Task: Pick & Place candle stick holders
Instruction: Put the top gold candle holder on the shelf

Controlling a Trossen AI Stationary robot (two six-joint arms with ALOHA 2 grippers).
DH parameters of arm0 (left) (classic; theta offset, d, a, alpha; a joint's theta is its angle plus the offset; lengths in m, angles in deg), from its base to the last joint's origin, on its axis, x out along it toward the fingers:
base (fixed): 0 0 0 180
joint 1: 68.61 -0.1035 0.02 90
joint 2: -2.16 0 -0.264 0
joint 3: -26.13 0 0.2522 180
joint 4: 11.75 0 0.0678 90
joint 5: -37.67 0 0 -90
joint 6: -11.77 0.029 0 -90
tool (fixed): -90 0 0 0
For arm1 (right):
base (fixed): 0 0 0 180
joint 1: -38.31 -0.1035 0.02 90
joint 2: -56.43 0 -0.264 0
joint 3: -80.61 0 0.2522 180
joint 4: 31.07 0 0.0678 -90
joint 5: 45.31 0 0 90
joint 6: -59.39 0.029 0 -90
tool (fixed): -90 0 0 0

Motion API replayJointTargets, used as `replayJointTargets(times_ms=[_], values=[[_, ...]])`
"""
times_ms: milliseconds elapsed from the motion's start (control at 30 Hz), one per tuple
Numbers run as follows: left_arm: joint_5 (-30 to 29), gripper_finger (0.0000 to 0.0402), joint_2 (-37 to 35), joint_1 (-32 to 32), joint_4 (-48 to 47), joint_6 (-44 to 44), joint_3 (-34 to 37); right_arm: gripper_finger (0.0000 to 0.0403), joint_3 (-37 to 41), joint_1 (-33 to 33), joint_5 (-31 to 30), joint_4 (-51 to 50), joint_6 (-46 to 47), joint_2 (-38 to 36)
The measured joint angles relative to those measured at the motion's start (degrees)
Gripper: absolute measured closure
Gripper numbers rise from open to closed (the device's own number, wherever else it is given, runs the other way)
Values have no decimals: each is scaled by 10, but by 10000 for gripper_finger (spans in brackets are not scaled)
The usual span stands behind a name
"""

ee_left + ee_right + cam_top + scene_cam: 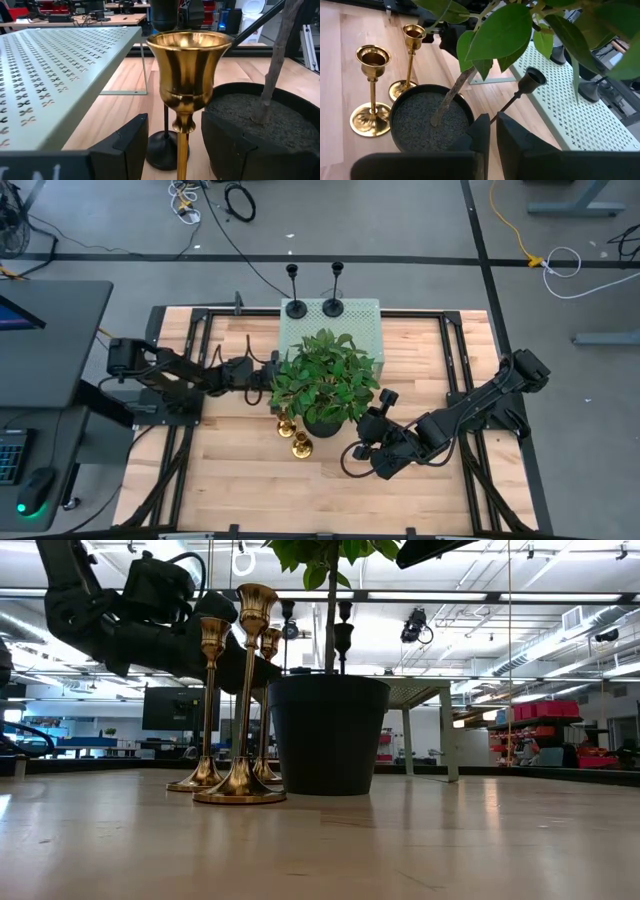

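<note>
Brass cup of a gold candle stick holder [189, 75] rises between the spread fingers of the left gripper [175, 145], its stem in the gap and seemingly untouched, just beside the black plant pot [260, 125]. Across that pot, the right gripper [492, 132] is shut on nothing, with a black candle stick holder [522, 90] standing beyond its fingers. Two more black holders [314, 290] stand on the perforated shelf [365, 330] behind the pot.

Left claw [172, 150] parted, right claw [492, 137] pinched, both arms inward.
</note>
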State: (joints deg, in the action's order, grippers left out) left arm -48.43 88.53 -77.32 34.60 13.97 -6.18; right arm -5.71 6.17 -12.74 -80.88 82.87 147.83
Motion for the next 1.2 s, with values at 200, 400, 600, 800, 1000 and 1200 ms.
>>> replayJointTargets(times_ms=[200, 400, 600, 800, 1000, 1200], values=[[1, 223, 0, 0, 0, -3, 1, 369, 0, 0, 0, 0, 0, 0], [4, 256, 0, 0, 0, -4, 1, 369, 0, 0, 0, 0, 0, 0], [8, 304, 0, 0, 0, -5, 1, 369, 0, 0, 0, 0, 0, 0], [28, 348, 0, 0, 0, -16, 2, 369, 0, 0, 0, 0, 0, 0], [34, 386, 0, 0, -2, -16, 2, 369, 0, 0, 0, 0, 0, 0], [13, 381, -1, 1, -4, -15, 2, 369, 0, 0, 0, 0, 0, 0]])
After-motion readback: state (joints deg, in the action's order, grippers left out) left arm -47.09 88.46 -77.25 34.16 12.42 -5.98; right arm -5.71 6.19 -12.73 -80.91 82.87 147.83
